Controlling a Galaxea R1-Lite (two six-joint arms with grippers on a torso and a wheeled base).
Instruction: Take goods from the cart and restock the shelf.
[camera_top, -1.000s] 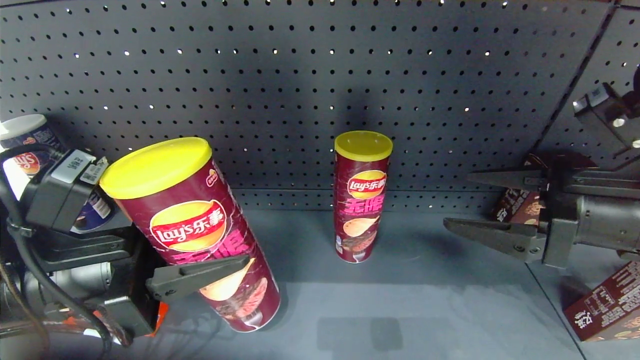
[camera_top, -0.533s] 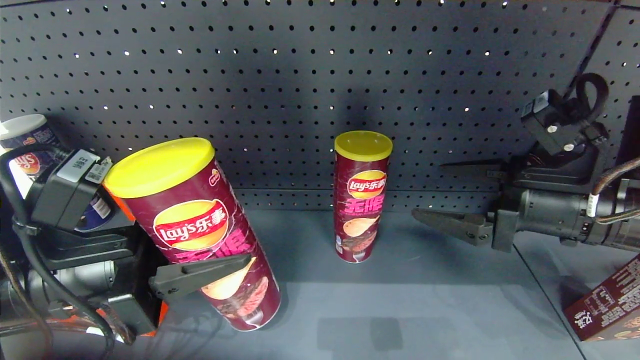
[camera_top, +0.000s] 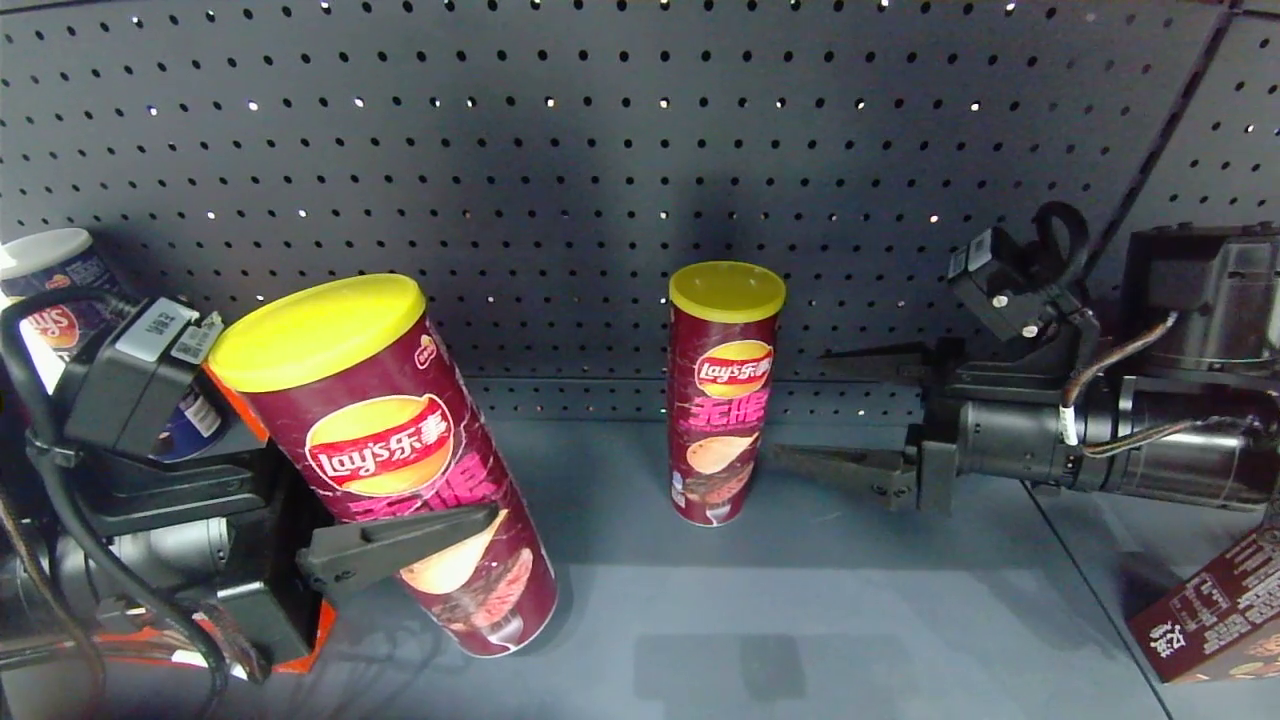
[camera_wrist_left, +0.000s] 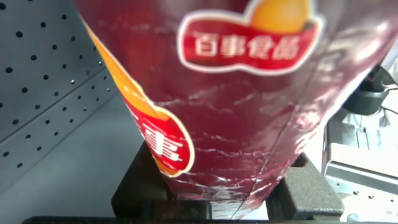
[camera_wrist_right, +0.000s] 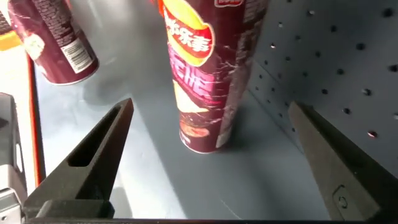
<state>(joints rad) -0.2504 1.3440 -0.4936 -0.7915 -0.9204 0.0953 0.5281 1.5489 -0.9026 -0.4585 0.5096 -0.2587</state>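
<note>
A maroon chip can with a yellow lid (camera_top: 385, 450) leans tilted at the left of the shelf, its base low over the shelf floor. My left gripper (camera_top: 440, 505) is shut on its lower half; in the left wrist view the can (camera_wrist_left: 236, 99) sits between the dark fingers (camera_wrist_left: 140, 186). A second, matching can (camera_top: 722, 395) stands upright near the back wall. My right gripper (camera_top: 798, 408) is open just to its right, with the fingertips level with the can's lower half. In the right wrist view this can (camera_wrist_right: 208, 74) stands just beyond the spread fingers (camera_wrist_right: 93, 149), and the tilted can (camera_wrist_right: 53, 37) lies farther off.
A perforated back panel (camera_top: 560, 180) closes the shelf behind. A blue can (camera_top: 50, 290) stands at the far left behind my left arm. Brown boxes (camera_top: 1215, 610) lie at the right past a divider line. Bare shelf floor (camera_top: 850, 620) spreads in front of the upright can.
My right gripper has travelled left along the shelf and now sits close beside the upright can, still open. The left gripper and its can have barely shifted.
</note>
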